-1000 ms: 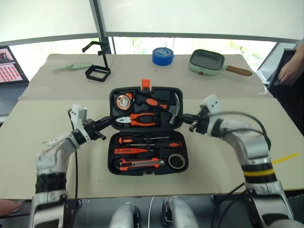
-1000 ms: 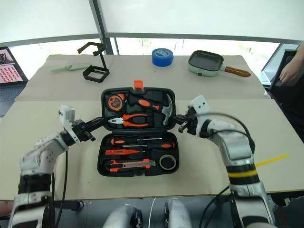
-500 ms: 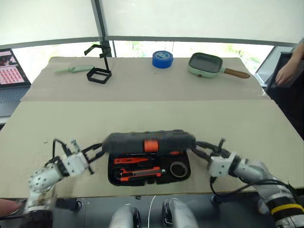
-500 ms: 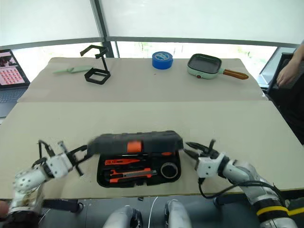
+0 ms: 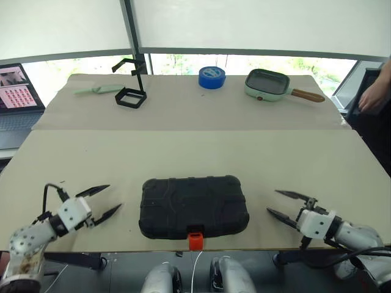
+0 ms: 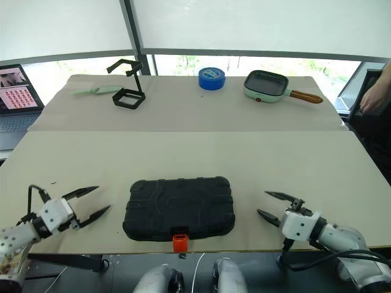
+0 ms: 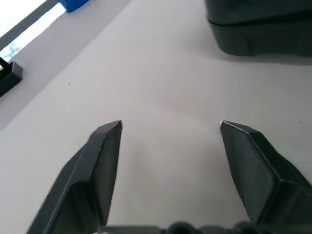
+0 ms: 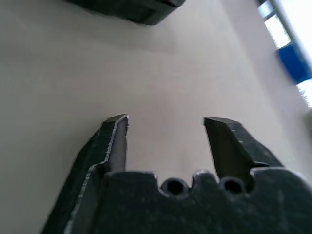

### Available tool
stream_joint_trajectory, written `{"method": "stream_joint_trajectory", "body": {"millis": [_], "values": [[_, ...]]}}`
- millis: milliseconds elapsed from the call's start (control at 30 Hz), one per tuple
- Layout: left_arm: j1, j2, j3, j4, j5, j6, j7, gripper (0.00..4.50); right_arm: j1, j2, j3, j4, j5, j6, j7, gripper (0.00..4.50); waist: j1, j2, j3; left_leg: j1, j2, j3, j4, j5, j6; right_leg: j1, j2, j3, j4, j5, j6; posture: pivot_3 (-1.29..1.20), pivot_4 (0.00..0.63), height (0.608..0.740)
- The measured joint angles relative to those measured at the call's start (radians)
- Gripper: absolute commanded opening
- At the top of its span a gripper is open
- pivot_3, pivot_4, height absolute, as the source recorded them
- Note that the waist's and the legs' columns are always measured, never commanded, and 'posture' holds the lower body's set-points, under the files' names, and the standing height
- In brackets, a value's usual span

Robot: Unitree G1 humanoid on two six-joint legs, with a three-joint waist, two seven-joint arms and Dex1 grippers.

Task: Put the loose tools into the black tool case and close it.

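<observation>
The black tool case (image 5: 193, 206) lies flat and closed near the table's front edge, its orange latch (image 5: 195, 240) sticking out toward me. The loose tools are hidden from view. My left gripper (image 5: 114, 196) rests low over the table to the left of the case, open, with nothing between its fingers and a clear gap to the case. On the other side my right gripper (image 5: 272, 201) is open and empty too, apart from the case. A corner of the case (image 7: 258, 24) shows beyond the left gripper (image 7: 170, 124) in the left wrist view.
At the back of the table stand a big blue tape roll (image 5: 211, 77), a pale green pan (image 5: 266, 82), a black open stand (image 5: 131, 94) and a pale green handled tool (image 5: 98, 89). A laptop (image 5: 18, 97) sits at the far left. A person's hand (image 5: 372, 97) shows at the right edge.
The case lid has swung down and now lies shut. Both grippers let go of the lid's sides, opened, and drew back and outward to the table's front edge.
</observation>
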Motion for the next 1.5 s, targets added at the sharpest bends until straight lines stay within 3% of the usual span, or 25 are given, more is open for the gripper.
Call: {"method": "stream_joint_trajectory", "body": {"millis": [167, 200, 400, 633, 833, 1100, 1300, 1367, 1433, 1500], "values": [[-0.174, -0.038, -0.074, -0.025, -0.007, 0.188, -0.002, 0.11, 0.1, -0.087, 0.038, -0.251, 0.194, 0.224, 0.206, 0.06, 0.005, -0.001, 0.0, -0.001, 0.0, 0.0, 0.002, 0.0, 0.001, 0.0, 0.001, 0.0, 0.0, 0.0, 0.0, 0.0, 0.15, 0.74], [-0.215, -0.046, -0.098, -0.015, 0.0, 0.228, -0.009, 0.01, 0.106, -0.089, 0.055, -0.303, 0.204, 0.26, 0.244, 0.0, 0.005, -0.002, 0.0, -0.001, 0.0, 0.0, 0.003, -0.001, 0.001, 0.0, 0.002, -0.001, 0.0, 0.0, 0.001, 0.0, 0.15, 0.74], [-0.291, -0.05, -0.18, 0.032, 0.019, 0.353, -0.093, 0.01, 0.086, -0.088, 0.108, -0.441, 0.175, 0.403, 0.306, 0.0, 0.004, -0.004, 0.002, -0.002, 0.001, 0.0, 0.005, -0.002, 0.002, -0.001, 0.002, -0.001, 0.0, 0.0, 0.001, 0.0, 0.15, 0.74], [-0.346, -0.064, -0.234, 0.047, 0.015, 0.497, -0.225, 0.01, -0.1, 0.113, 0.191, -0.379, 0.004, 0.517, 0.236, 0.0, 0.002, -0.008, 0.003, -0.006, 0.001, 0.001, 0.008, -0.002, 0.002, -0.003, 0.005, -0.001, 0.001, 0.001, 0.001, 0.0, 0.15, 0.74], [-0.307, -0.055, -0.193, 0.031, -0.003, 0.548, -0.213, 0.01, -0.266, 0.238, 0.208, -0.235, -0.092, 0.514, 0.207, 0.0, -0.006, -0.009, 0.003, -0.004, 0.002, 0.001, 0.008, 0.002, -0.004, -0.002, 0.005, 0.0, 0.001, 0.001, 0.0, 0.0, 0.15, 0.74], [-0.123, -0.061, -0.019, -0.086, -0.095, 0.649, -0.07, 0.01, -0.601, 0.474, 0.231, 0.191, -0.215, 0.434, 0.078, 0.0, -0.028, -0.008, 0.003, -0.001, 0.005, 0.001, 0.006, 0.006, -0.012, -0.003, 0.008, 0.0, 0.004, 0.002, -0.005, 0.0, 0.15, 0.74], [-0.113, -0.091, 0.063, -0.118, -0.151, 0.685, 0.004, 0.01, -0.668, 0.507, 0.224, 0.311, -0.233, 0.378, 0.058, 0.0, -0.02, -0.008, 0.004, -0.002, 0.006, 0.001, 0.005, 0.008, -0.016, -0.003, 0.009, -0.002, 0.004, 0.002, -0.008, 0.0, 0.15, 0.74], [-0.171, -0.088, 0.082, -0.195, -0.25, 0.744, -0.046, 0.01, -0.647, 0.494, 0.204, 0.303, -0.223, 0.37, 0.069, 0.0, -0.01, -0.009, 0.004, -0.005, 0.005, -0.001, 0.007, 0.008, -0.016, -0.003, 0.007, -0.004, 0.004, 0.002, -0.008, 0.0, 0.15, 0.74], [-0.249, -0.049, 0.05, -0.332, -0.336, 0.84, -0.108, 0.01, -0.608, 0.468, 0.184, 0.271, -0.199, 0.371, 0.088, 0.0, 0.002, -0.009, 0.004, -0.004, 0.003, -0.001, 0.007, 0.007, -0.015, -0.002, 0.006, -0.004, 0.003, 0.002, -0.008, 0.0, 0.15, 0.74], [-0.317, -0.02, -0.009, -0.42, -0.334, 0.881, -0.142, 0.01, -0.55, 0.445, 0.156, 0.218, -0.172, 0.38, 0.105, 0.0, 0.003, -0.005, 0.002, -0.003, 0.001, 0.0, 0.006, 0.006, -0.013, 0.0, 0.004, -0.002, 0.002, 0.002, -0.006, 0.0, 0.15, 0.74]]}}
